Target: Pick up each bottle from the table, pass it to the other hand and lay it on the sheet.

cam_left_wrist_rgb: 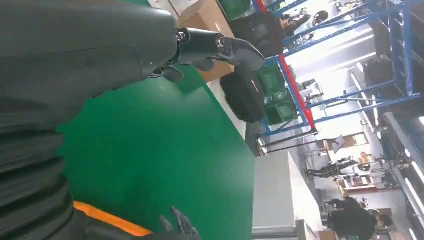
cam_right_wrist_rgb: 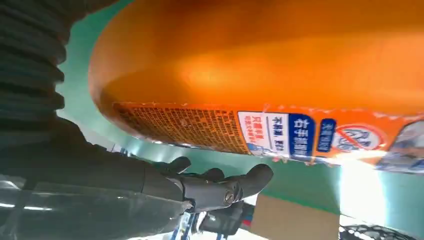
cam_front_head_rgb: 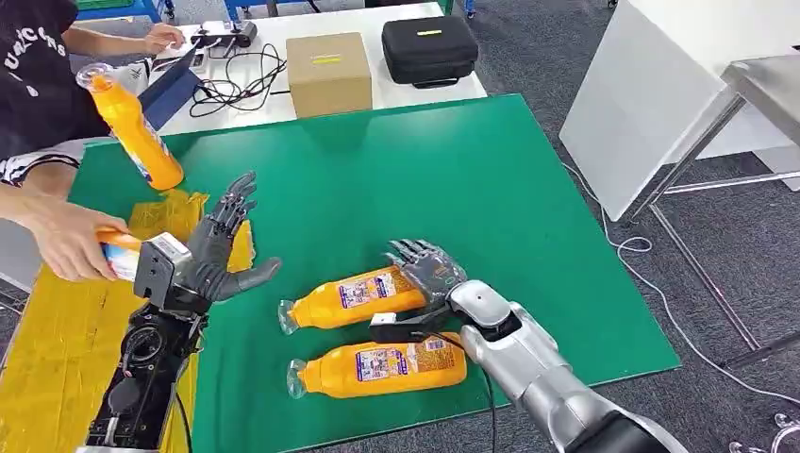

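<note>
The right hand rests against one lying bottle, fingers still held out at its base, not yet closed on it. A second bottle lies closer to me. The left hand waits spread and empty beside the sheet.

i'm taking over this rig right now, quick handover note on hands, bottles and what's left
Left hand: open, fingers spread, raised over the yellow sheet.
Right hand: at the base of the upper lying bottle; not yet closed around it.
Lower lying bottle is untouched on the green mat.
A person's hand holds one bottle at the sheet; another bottle is at the mat's far left.
Left: lift, hand over, lay both lying bottles.
</note>
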Motion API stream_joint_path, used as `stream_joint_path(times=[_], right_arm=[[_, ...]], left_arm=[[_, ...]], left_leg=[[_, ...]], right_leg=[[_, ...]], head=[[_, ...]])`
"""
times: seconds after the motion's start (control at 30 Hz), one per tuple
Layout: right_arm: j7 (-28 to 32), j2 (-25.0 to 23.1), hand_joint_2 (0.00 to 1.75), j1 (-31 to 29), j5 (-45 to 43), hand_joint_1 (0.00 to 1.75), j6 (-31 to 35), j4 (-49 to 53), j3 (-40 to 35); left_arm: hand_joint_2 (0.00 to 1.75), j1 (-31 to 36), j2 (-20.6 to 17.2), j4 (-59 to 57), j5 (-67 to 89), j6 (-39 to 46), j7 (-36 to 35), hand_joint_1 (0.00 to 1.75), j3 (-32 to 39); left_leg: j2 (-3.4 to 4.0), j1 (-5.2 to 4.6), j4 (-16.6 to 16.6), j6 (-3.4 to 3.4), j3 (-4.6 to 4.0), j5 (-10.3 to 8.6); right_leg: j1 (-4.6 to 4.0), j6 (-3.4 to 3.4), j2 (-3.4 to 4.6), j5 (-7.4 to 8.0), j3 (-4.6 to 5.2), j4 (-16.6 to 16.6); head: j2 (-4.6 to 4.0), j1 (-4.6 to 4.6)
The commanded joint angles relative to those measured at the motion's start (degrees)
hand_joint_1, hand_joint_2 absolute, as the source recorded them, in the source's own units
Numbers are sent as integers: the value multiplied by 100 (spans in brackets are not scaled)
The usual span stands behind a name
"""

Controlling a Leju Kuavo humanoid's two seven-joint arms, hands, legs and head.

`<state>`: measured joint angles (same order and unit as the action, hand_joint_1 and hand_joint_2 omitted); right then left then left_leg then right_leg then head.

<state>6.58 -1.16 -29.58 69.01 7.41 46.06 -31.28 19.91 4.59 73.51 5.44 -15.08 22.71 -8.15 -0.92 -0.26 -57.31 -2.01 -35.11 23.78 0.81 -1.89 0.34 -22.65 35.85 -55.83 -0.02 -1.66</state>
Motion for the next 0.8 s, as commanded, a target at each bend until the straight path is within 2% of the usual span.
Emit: stream_joint_path(times=[0.03,0.1,0.13,0.17,0.57,0.7,0.8], right_arm=[[82,-172,175,-645,-209,159,-72,-1280,140],[82,-172,175,-645,-209,159,-72,-1280,140],[32,-188,175,-654,-214,173,-16,-1324,151],[25,-198,175,-652,-233,175,3,-1328,172],[-9,-211,175,-650,-262,175,60,-1389,222],[-48,-189,175,-521,-367,175,300,-1236,396],[189,-259,175,-296,-958,175,797,-852,928]], left_arm=[[175,237,51,-548,-48,9,21,0,-5],[175,237,51,-548,-48,9,21,0,-5],[175,238,53,-567,-53,22,25,0,4],[175,236,53,-573,-53,27,25,0,6],[175,217,47,-642,-78,52,56,0,15],[175,154,39,-618,-88,80,66,0,-1],[175,-14,35,-434,-102,158,95,0,7]], left_leg=[[3,4,-1,11,30,12],[2,1,1,7,15,6],[2,4,-2,10,26,12],[3,4,-1,9,21,9],[-1,1,1,6,16,4],[-2,4,1,9,27,9],[-2,4,3,8,28,9]], right_leg=[[-5,6,-6,-12,-33,1],[-2,4,-4,-6,-17,2],[-5,6,-7,-13,-30,0],[-5,5,-4,-9,-23,2],[-2,3,-7,-5,-17,3],[-5,5,-10,-10,-29,4],[-5,5,-9,-10,-30,6]], head=[[0,-2],[0,0],[0,-2],[0,0],[0,0],[0,0],[0,0]])
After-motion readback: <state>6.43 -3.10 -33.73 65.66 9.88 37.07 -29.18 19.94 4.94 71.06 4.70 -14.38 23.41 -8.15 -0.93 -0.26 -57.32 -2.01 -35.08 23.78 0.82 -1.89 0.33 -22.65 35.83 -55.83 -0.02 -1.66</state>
